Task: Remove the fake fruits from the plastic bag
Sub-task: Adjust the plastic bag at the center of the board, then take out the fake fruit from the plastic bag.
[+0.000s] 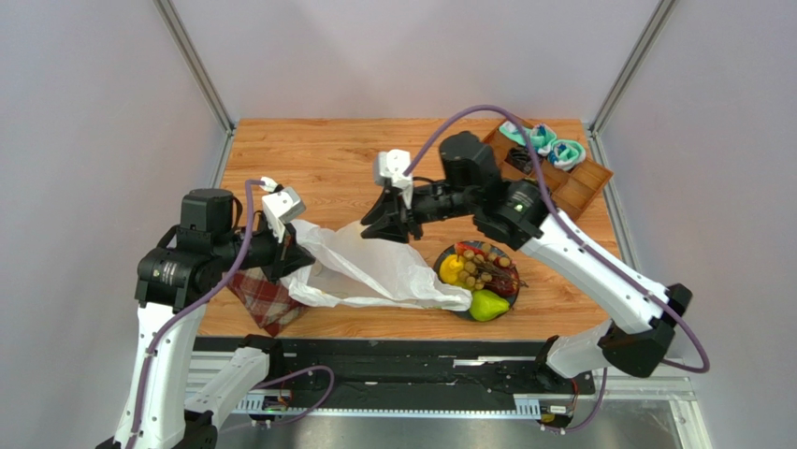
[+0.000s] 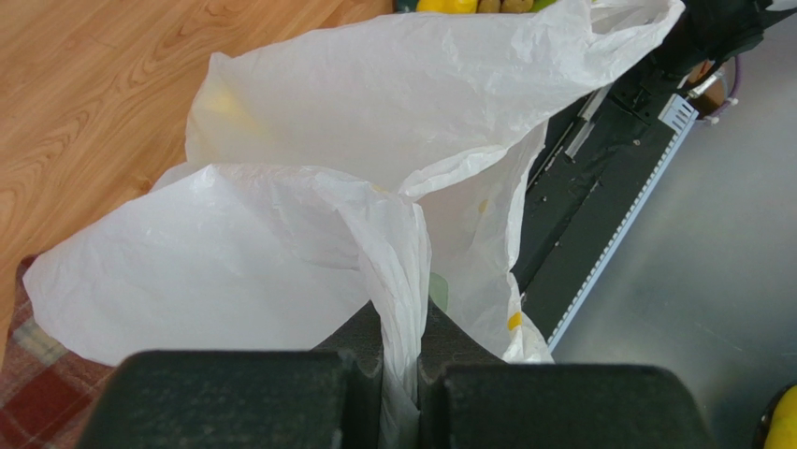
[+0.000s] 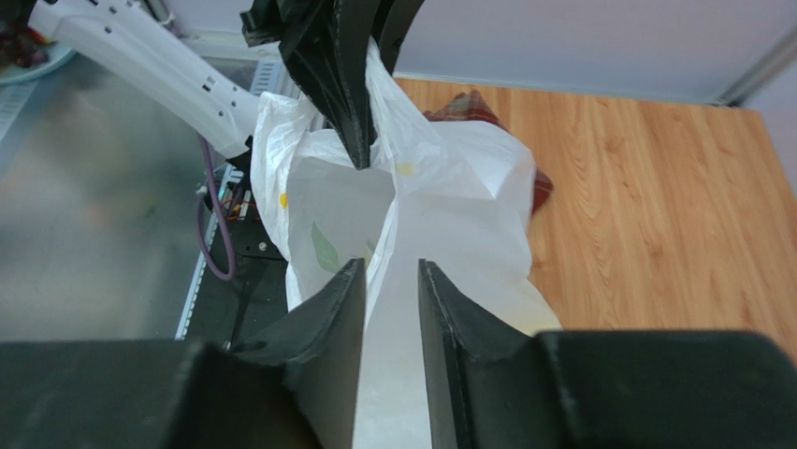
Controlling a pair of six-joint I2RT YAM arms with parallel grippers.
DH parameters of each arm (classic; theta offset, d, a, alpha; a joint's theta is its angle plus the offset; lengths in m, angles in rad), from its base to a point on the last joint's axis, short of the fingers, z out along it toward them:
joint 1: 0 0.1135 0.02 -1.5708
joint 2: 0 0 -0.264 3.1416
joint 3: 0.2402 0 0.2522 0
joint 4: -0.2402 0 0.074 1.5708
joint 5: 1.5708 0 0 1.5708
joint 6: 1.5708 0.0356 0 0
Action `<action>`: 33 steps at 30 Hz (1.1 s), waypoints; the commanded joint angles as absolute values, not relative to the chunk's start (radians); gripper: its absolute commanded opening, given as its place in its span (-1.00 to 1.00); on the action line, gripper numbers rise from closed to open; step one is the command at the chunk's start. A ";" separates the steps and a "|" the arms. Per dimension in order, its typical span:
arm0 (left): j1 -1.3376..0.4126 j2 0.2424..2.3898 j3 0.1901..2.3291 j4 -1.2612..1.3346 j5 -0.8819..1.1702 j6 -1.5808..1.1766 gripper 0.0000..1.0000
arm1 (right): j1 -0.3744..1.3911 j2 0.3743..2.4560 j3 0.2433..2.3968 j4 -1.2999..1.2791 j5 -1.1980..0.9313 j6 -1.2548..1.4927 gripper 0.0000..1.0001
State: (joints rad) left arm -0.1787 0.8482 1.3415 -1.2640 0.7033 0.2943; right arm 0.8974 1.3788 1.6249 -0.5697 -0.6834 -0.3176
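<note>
1. At the left of the top view, the left gripper [image 1: 288,251] reaches over the table's [image 1: 327,159] near left corner. Its fingers [image 2: 374,327] are pressed tight on a fold of the bag [image 1: 393,271], with the film pinched flat between them in its own wrist view.
2. Just under that gripper a plaid cloth [image 1: 267,299] lies at the table edge, partly under the bag's left end.
3. The bag stretches across the middle of the frame, from the left gripper down to the right. Its crumpled right end touches the plate [image 1: 493,247].
4. The bag's upper edge lies at centre, close by the right gripper [image 1: 385,227]. Its fingers [image 3: 341,309] stand narrowly apart, film fills the gap between them, but it does not grip the bag yet.
5. In the right wrist view the bag mouth gapes between the two grippers. A green leaf print and yellow spots show on the film.
6. Right of centre, the fruits [image 1: 479,271] are piled on the plate, outside the bag. A yellow one is at the left, brown grapes [image 1: 482,269] lie on top, and a pear [image 1: 487,305] sits at the near edge.
7. At the upper right a wooden tray [image 1: 580,187] holds teal socks [image 1: 552,148], well apart from the bag.
</note>
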 commanded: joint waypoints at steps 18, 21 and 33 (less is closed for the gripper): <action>-0.167 0.834 1.425 -1.200 0.730 0.195 -1.00 | 1.081 1.506 1.476 -0.399 -0.533 -0.336 -1.00; -0.167 0.853 1.440 -1.189 0.742 0.176 -1.00 | 1.109 1.496 1.454 -0.399 -0.468 -0.370 -1.00; -0.167 0.905 1.597 -1.210 0.910 0.155 -1.00 | 1.166 1.538 1.283 -0.288 -0.218 -0.534 -1.00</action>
State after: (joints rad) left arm -0.1738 0.9146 1.4841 -1.2098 0.8150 0.1715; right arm 1.1675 1.5017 1.3437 -0.3664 -0.3424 -0.4492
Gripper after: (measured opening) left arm 0.007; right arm 0.005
